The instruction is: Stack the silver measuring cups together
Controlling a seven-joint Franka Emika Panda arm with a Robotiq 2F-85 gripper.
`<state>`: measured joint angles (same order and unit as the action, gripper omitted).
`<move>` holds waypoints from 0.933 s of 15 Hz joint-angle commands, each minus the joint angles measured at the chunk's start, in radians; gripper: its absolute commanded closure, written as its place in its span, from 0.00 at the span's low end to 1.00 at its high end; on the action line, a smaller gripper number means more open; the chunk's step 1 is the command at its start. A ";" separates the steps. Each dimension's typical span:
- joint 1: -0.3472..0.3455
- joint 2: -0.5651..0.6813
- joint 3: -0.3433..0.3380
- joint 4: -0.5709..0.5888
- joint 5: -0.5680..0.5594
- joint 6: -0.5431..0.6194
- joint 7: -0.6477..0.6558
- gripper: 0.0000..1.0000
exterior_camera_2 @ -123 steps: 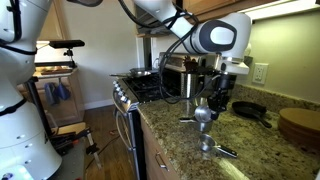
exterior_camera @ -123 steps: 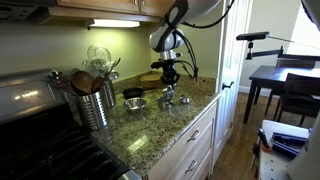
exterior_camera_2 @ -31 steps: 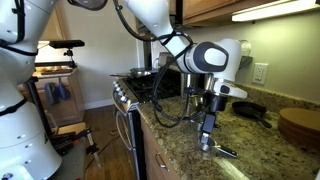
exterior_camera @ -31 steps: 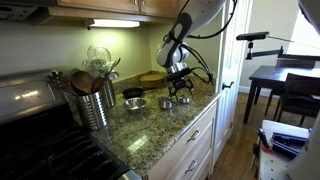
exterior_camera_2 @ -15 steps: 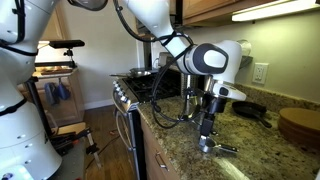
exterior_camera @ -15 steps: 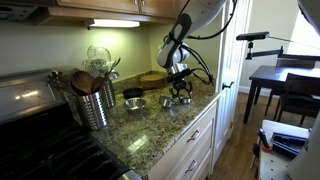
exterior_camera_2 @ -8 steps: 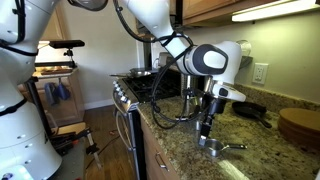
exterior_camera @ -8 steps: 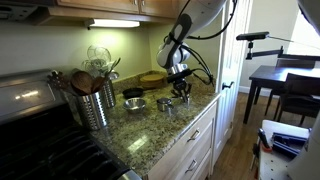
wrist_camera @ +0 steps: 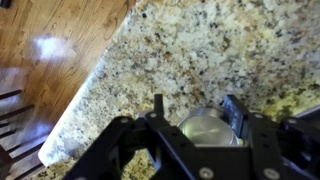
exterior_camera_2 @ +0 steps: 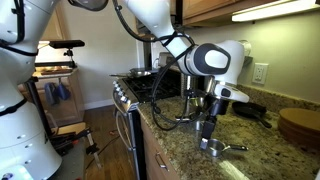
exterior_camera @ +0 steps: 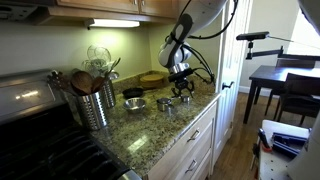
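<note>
Granite kitchen tabletop (exterior_camera: 150, 125): gripper (wrist_camera: 194, 105) spread wide, straddling one silver measuring cup (wrist_camera: 208, 128) resting there, apparently unclamped. Stacking looks partly done.

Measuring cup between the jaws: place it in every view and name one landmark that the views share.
Exterior view: the measuring cup sits right of centre, near the front edge of the counter.
Exterior view: the measuring cup sits low, right of centre, handle pointing right.
Wrist view: the measuring cup lies at the bottom, right of centre, between the jaws.
Shared landmark: the speckled counter's front edge.
</note>
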<state>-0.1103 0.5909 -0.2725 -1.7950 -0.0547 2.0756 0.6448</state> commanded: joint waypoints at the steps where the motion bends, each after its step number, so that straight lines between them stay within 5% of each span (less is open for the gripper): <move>1: -0.012 -0.021 -0.009 -0.021 0.006 0.024 0.004 0.05; 14: -0.022 0.005 0.001 0.036 0.016 0.028 -0.002 0.00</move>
<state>-0.1251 0.5909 -0.2775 -1.7772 -0.0546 2.0844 0.6448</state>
